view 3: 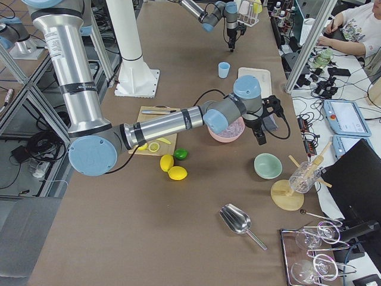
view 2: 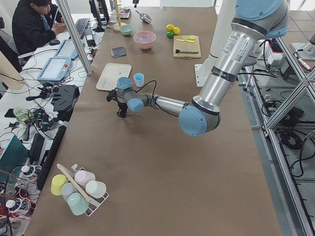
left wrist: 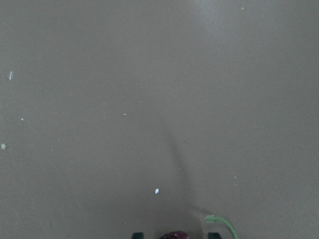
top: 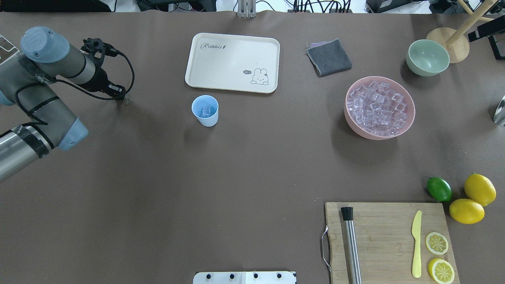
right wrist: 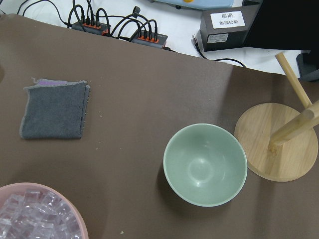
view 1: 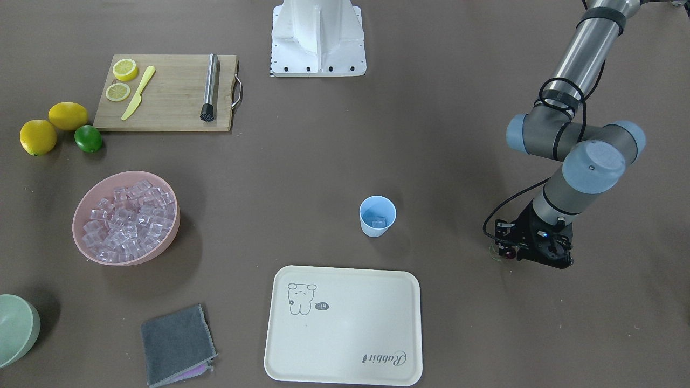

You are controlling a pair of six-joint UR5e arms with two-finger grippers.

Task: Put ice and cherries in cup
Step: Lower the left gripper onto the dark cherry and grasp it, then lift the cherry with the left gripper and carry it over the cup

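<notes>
"Rabbit" and "hi~" mark the cream tray at the desk's far edge; my left fingers straddle the cherry, grip uncertain; my right fingers gape.

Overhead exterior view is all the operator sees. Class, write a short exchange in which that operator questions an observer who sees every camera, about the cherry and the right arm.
Operator: I can't find the cherry. Where is it?
Observer: The left wrist view shows the cherry between the tips of the left gripper. I cannot tell whether they grip it.
Operator: Hardly any right arm in my view. Where is it?
Observer: The exterior right view shows the right gripper above the table, between the pink bowl and the green bowl.
</notes>
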